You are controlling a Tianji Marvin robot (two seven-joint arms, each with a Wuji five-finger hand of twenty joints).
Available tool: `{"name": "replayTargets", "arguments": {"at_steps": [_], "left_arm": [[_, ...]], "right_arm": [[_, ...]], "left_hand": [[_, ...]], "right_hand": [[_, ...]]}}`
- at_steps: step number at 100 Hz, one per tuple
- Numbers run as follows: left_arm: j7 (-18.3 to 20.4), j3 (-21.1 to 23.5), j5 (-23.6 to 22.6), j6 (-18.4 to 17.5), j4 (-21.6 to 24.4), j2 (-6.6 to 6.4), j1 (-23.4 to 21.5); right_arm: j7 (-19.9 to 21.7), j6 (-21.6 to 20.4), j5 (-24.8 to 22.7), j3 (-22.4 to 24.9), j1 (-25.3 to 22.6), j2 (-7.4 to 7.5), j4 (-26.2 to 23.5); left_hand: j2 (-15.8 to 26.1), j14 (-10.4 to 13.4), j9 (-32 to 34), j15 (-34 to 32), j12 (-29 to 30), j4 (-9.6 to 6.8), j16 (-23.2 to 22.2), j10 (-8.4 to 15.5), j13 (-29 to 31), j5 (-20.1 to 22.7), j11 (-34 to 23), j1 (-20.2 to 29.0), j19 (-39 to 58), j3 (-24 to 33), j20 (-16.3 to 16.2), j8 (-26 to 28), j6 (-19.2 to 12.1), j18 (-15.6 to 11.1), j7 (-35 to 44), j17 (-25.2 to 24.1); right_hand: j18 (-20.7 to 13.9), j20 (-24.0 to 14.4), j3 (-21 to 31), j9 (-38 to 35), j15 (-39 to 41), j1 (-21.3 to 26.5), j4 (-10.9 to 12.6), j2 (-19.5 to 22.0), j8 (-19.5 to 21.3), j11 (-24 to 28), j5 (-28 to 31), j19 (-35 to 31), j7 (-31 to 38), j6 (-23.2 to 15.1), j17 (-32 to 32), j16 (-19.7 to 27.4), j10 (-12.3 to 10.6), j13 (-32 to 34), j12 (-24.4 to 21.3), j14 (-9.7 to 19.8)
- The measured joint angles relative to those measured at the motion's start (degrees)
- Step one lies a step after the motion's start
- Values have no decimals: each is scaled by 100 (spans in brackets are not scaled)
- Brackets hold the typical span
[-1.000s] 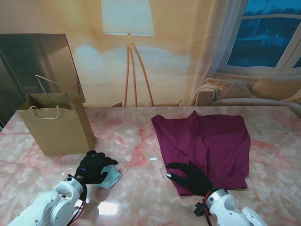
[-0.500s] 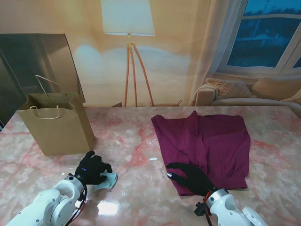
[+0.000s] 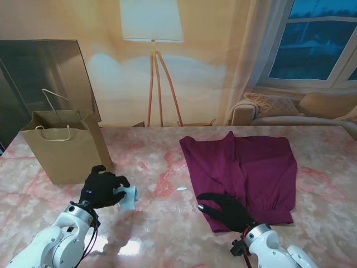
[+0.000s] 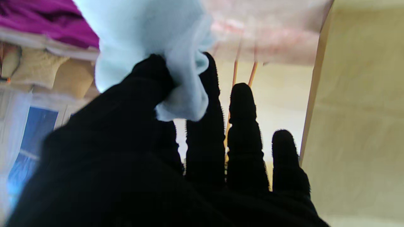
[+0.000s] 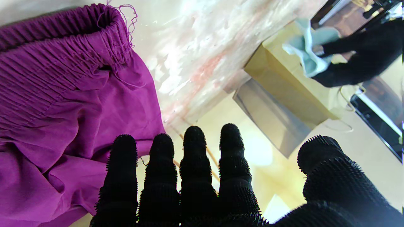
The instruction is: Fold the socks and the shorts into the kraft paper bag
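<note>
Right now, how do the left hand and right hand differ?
The black-gloved left hand is shut on the pale blue sock, lifted off the pink marble table near the kraft paper bag. The black-gloved right hand is open, fingers spread, at the near edge of the magenta shorts, holding nothing. Both wear black gloves.

The table (image 3: 167, 223) looks like polished pink marble, super glossy with light glaring off it. The shorts (image 3: 245, 167) are soft matt purple cloth with a ribbed waistband, the sock (image 3: 129, 197) is fuzzy pale blue knit, and the bag (image 3: 64, 151) is plain matt kraft paper.
</note>
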State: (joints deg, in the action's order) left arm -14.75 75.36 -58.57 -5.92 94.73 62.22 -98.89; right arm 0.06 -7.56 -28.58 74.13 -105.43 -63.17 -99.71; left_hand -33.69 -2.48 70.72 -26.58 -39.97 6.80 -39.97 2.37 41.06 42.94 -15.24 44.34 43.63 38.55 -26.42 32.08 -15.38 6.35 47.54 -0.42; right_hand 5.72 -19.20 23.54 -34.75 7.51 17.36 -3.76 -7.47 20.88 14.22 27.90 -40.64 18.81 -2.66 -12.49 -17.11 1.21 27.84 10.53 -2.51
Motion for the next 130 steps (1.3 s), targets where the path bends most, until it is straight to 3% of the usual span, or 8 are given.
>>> {"name": "replayTargets", "arguments": {"at_steps": [25, 54, 74, 95, 130], "left_arm": [[210, 474, -33, 2, 906, 53, -3], [421, 898, -1, 255, 1293, 83, 446], [353, 1004, -203, 661, 1279, 83, 931], [873, 1451, -167, 644, 1307, 81, 1181], [1004, 1824, -167, 671, 1069, 25, 1598]], "right_arm": [[-19, -5, 11, 7, 1, -2, 0], [-38, 9, 4, 2, 3, -3, 3], [-71, 32, -20, 3, 2, -5, 1], [-127, 67, -58, 14, -2, -11, -7], [-70, 99, -40, -25, 59, -10, 26]], "left_hand": [[-4, 16, 0, -41, -96, 0, -8, 21, 0, 15, 3, -2, 3, 1, 32, -10, -8, -14, 1, 3], [-4, 19, 0, -41, -268, 0, -9, 39, 0, 15, 66, -5, 3, 1, 32, -10, -74, -64, 1, -1], [-3, 20, 0, -41, -317, 0, -8, 40, 0, 15, 73, -6, 3, 1, 32, -10, -94, -65, 1, -8], [18, 23, 0, 22, -348, 10, 68, 93, -102, -10, 141, -10, 3, 1, 32, -10, -150, -65, 1, -26], [-10, 132, 125, 44, -349, 11, 215, 177, 7, 50, 376, -12, 6, 1, -51, -10, -233, 70, 1, 84]], "right_hand": [[0, 0, 0, 0, 0, 0, 0, 0, 0, 1, 0, 0, 1, -1, 2, 0, 0, 0, 0, 0], [0, 0, -2, 0, 0, 0, 0, 0, 0, 1, 0, 0, 1, -1, 3, 0, 0, 0, 1, 0], [0, 0, -3, -1, 0, 0, 0, 0, 0, 1, 0, 0, 1, -1, 4, 0, 0, 0, 1, 0], [0, 0, -3, -1, 0, 0, 0, 0, 0, 1, 0, 0, 1, -1, 4, 0, 0, 0, 0, 0], [0, 0, -3, -1, 0, 0, 0, 0, 0, 1, 0, 0, 1, -1, 4, 0, 0, 0, 1, -1]]}}
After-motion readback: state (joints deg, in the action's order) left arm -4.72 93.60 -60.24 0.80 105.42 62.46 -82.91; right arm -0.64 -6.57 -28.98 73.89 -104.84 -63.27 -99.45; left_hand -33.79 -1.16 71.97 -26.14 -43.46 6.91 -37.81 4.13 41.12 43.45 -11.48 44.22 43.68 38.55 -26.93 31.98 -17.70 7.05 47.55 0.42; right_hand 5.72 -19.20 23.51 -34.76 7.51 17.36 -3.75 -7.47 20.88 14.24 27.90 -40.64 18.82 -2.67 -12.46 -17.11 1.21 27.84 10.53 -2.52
